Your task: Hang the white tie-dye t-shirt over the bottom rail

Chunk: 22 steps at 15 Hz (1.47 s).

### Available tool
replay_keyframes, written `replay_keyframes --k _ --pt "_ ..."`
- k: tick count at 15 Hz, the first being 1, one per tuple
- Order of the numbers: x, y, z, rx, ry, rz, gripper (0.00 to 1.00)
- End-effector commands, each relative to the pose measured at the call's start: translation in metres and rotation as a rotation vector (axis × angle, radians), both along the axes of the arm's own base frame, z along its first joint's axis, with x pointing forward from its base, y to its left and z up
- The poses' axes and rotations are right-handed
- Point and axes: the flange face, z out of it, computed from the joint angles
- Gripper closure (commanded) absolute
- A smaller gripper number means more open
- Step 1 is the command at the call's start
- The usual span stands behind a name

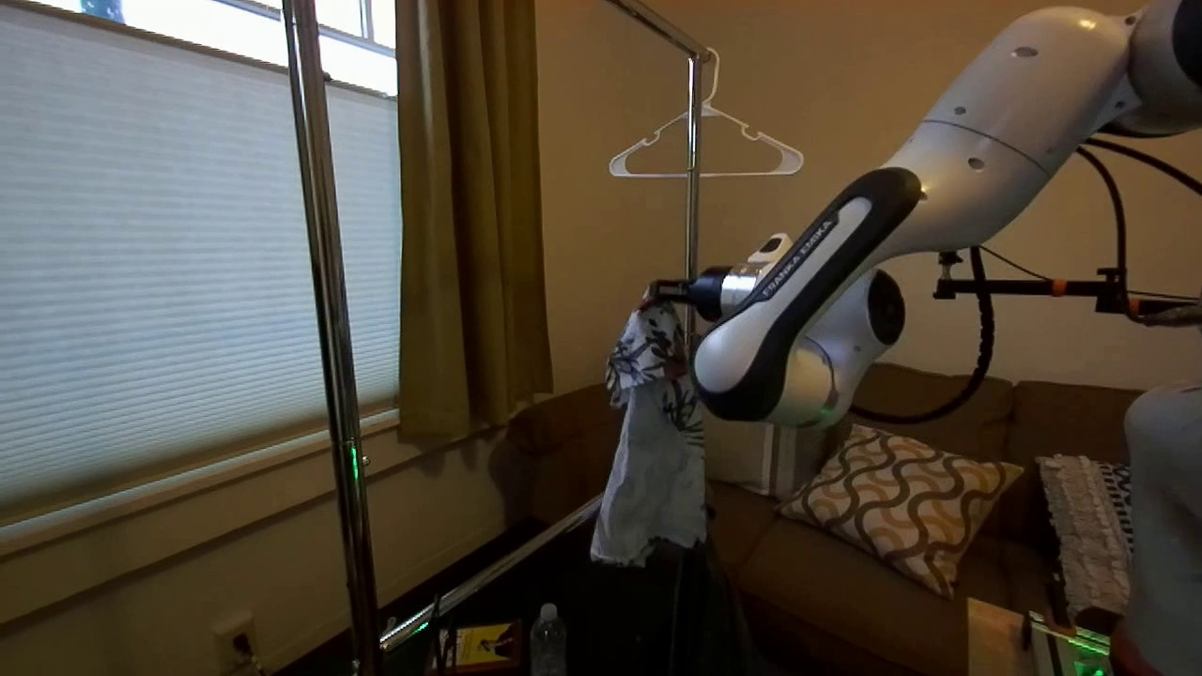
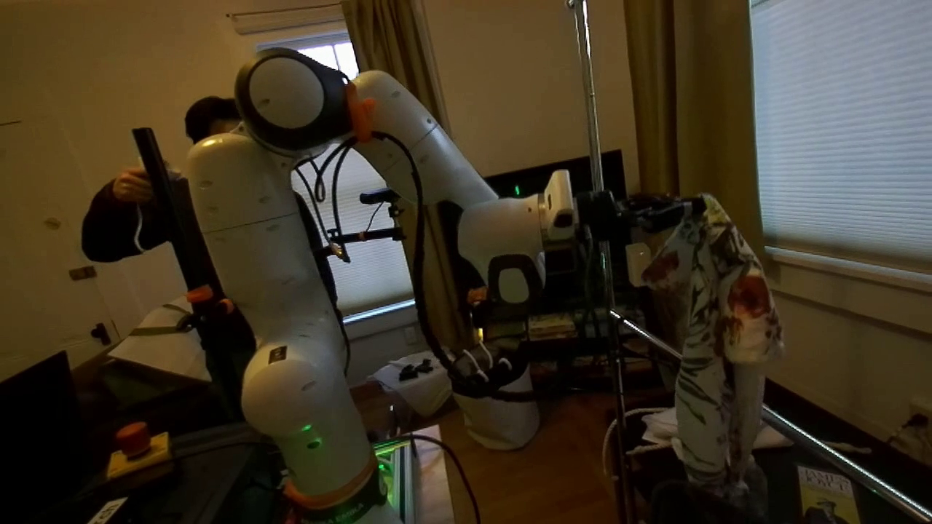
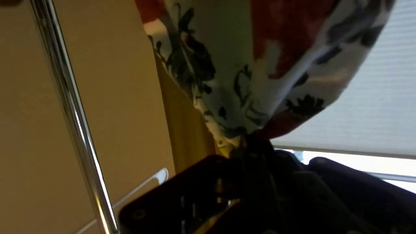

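Gripper (image 1: pixel 654 296) clenched on the white shirt (image 1: pixel 650 460), hanging long (near vertical), bottom rail (image 1: pixel 488 576) well below the gripper, lower left of frame!

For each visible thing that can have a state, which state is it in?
Gripper: shut on the patterned garment
Patterned garment: hanging, gathered at the grip, not on the bottom rail
Hanger: hooked on the top rail
Blind: lowered, glass showing above
Curtain: drawn aside
Bottle: upright
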Motion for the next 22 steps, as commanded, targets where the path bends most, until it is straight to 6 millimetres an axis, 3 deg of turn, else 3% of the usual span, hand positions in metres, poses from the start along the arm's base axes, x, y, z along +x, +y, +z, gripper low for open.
replay_keyframes --k 1,5,6,8,9,12,13,14,15,16,19,21,22 --pt "-0.002 0.001 0.084 -0.165 -0.128 0.039 1.00" --pt "0.019 0.006 0.161 -0.326 -0.307 0.114 1.00" --pt "0.028 0.007 0.170 -0.354 -0.359 0.143 1.00" --pt "0.055 0.009 0.167 -0.341 -0.393 0.200 1.00" --pt "0.067 0.010 0.157 -0.312 -0.405 0.223 1.00" --pt "0.101 0.012 0.104 -0.172 -0.380 0.256 1.00" --pt "0.123 0.008 0.110 -0.124 -0.355 0.258 1.00" --pt "0.138 0.008 0.093 -0.085 -0.340 0.262 1.00" --pt "0.139 0.013 0.055 -0.065 -0.350 0.271 1.00" --pt "0.153 0.014 0.067 -0.036 -0.314 0.289 1.00" --pt "0.128 0.031 -0.010 0.097 -0.156 0.366 1.00" --pt "0.098 0.042 -0.058 0.177 -0.068 0.398 1.00" --pt "0.094 0.045 -0.064 0.212 -0.008 0.405 1.00"
